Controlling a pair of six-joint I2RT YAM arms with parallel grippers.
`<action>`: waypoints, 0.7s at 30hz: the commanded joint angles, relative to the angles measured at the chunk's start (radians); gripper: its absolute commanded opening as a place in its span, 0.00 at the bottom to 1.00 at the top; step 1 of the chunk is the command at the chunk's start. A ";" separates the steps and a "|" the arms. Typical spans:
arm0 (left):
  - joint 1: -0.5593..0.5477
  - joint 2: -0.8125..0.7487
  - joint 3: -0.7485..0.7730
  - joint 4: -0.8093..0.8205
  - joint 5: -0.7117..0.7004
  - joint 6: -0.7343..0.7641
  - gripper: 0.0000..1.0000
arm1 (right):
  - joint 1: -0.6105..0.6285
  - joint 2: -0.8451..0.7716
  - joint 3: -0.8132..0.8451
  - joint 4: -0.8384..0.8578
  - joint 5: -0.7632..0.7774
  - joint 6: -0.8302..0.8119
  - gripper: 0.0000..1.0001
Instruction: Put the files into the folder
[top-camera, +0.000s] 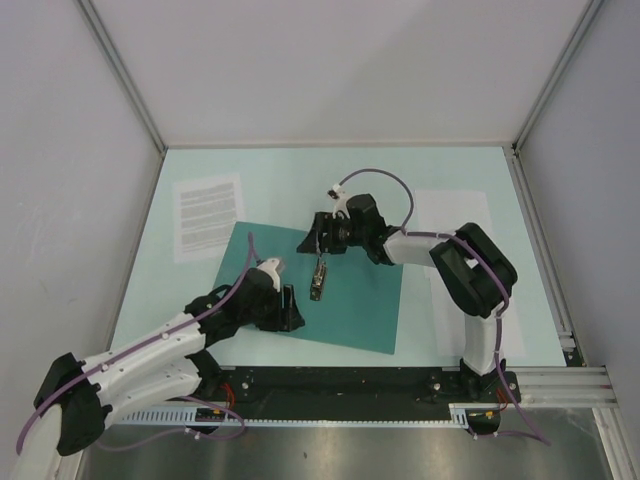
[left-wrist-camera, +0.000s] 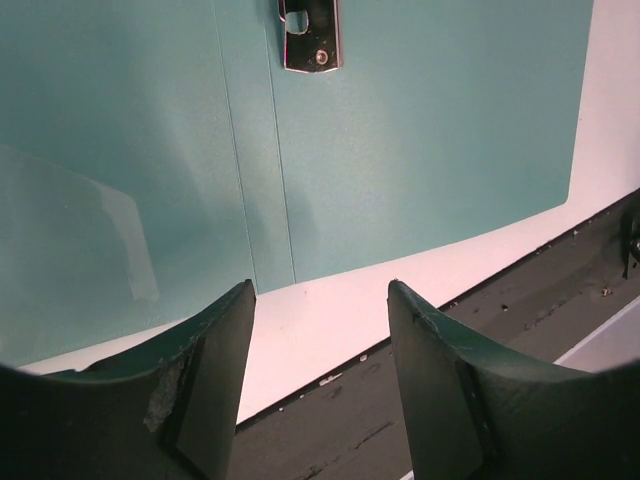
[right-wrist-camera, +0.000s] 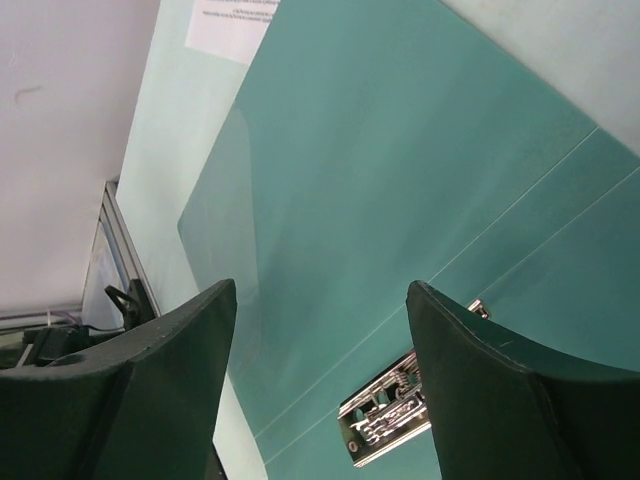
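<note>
While the folder (top-camera: 350, 300) lies open flat on the table (top-camera: 300, 170), both grippers hang over it, jaws apart and empty: the left gripper (top-camera: 292, 308) at its near edge, the right gripper (top-camera: 318, 243) above the metal clip (top-camera: 319, 281). The printed sheet (top-camera: 208, 215) lies at the folder's far left corner, and the blank sheet (top-camera: 450, 210) lies to its right.

Folder (top-camera: 345, 300): was plain teal-green, lying mid-tabletop; tabletop (top-camera: 300, 165) showed a paler mint. Clip (top-camera: 319, 282) on the folder: was shiny silver. Printed sheet (top-camera: 208, 215), toward the far left corner: was white, banded with lines of black text. Second sheet (top-camera: 455, 210), by the right edge: was white, nearly unmarked. Cables (top-camera: 385, 178): were purple
</note>
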 joint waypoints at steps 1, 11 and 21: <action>0.003 0.007 -0.017 0.050 0.024 -0.017 0.61 | -0.009 0.079 0.018 0.035 -0.042 -0.029 0.73; -0.002 0.054 -0.043 0.111 0.068 -0.020 0.62 | -0.027 0.141 0.020 0.041 -0.012 -0.094 0.73; -0.092 0.209 -0.047 0.264 0.085 -0.070 0.61 | -0.033 -0.097 0.049 -0.164 0.118 -0.084 0.76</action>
